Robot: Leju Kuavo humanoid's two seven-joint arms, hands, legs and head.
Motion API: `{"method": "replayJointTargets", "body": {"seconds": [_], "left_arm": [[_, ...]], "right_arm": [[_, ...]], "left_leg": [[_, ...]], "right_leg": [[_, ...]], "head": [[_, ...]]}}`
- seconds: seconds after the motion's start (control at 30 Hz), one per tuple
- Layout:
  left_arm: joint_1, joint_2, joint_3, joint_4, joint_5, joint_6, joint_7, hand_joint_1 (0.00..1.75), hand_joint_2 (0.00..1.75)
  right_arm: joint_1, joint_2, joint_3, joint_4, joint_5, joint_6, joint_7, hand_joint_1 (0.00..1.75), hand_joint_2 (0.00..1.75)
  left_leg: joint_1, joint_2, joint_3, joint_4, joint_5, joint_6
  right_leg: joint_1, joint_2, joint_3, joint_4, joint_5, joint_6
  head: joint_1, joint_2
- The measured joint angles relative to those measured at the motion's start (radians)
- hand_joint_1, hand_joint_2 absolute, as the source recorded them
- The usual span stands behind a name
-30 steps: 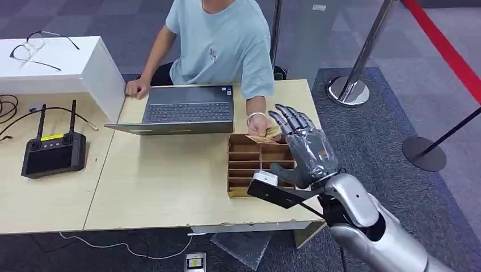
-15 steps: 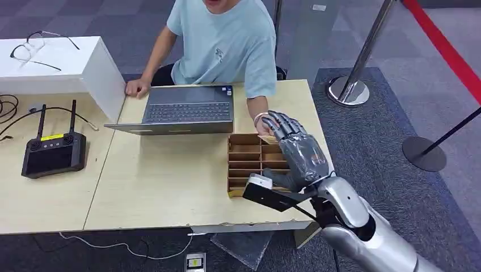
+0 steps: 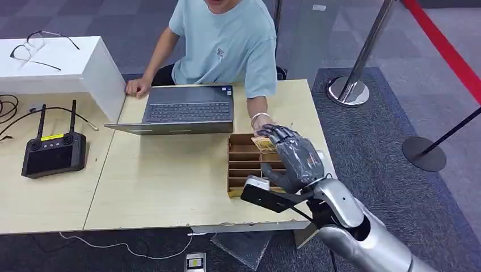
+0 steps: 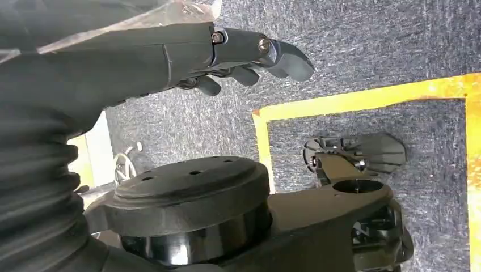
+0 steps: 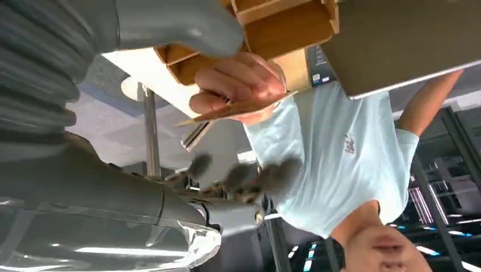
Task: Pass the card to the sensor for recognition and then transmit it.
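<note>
A person's hand (image 3: 262,126) holds out a tan card (image 3: 264,144) over the far end of the wooden compartment box (image 3: 245,165) on the table. My right hand (image 3: 295,156) reaches over that box with its fingers bent down towards the card. In the right wrist view the card (image 5: 238,107) lies between my thumb (image 5: 176,25) and my blurred fingers (image 5: 244,175), touching neither, and the person's fingers (image 5: 238,79) still grip it. My left hand (image 4: 249,54) hangs over the grey carpet, its fingers loosely extended and holding nothing.
The person in a light blue shirt (image 3: 224,45) sits behind an open laptop (image 3: 187,110). A black controller with antennas (image 3: 54,153) lies on the left table beside a white box (image 3: 85,68) with glasses on it. Stanchion bases (image 3: 347,90) stand on the right.
My right hand has come down and leftward over the box, its fingers curling from upright towards the card. The person's hand has stayed at the box's far end with the card.
</note>
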Motion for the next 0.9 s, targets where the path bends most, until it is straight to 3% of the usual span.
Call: {"method": "replayJointTargets", "body": {"seconds": [0.13,0.4,0.67,0.9], "left_arm": [[0.000,0.000,0.000,0.000,-0.002,0.000,0.000,0.00,1.75],[0.000,0.000,0.000,0.000,0.001,0.003,-0.011,0.00,1.75],[0.000,0.000,0.000,0.000,0.004,0.003,-0.013,0.00,1.75],[0.001,-0.001,0.000,0.001,0.010,0.007,-0.017,0.00,1.75]], "right_arm": [[0.002,0.004,0.000,0.008,-0.002,-0.004,-0.005,1.57,1.75],[0.010,0.006,0.000,0.013,-0.010,-0.026,-0.016,1.75,1.75],[0.040,0.006,-0.003,0.012,-0.015,-0.056,-0.020,1.75,1.75],[0.073,0.006,-0.025,-0.007,0.026,-0.127,-0.026,1.75,1.75]], "left_leg": [[0.000,0.000,0.000,0.000,0.000,0.000],[0.000,0.000,0.000,0.000,0.000,0.000],[0.000,0.000,0.000,0.000,0.000,0.000],[0.000,0.000,0.001,0.000,0.000,0.000]], "right_leg": [[0.000,0.000,0.000,0.000,0.000,0.000],[0.000,0.000,0.000,0.000,0.000,0.000],[0.000,0.000,0.000,0.000,0.000,0.000],[0.000,0.000,0.000,0.000,0.000,0.000]], "head": [[0.000,0.000],[0.000,0.000],[0.000,0.000],[0.000,0.000]]}}
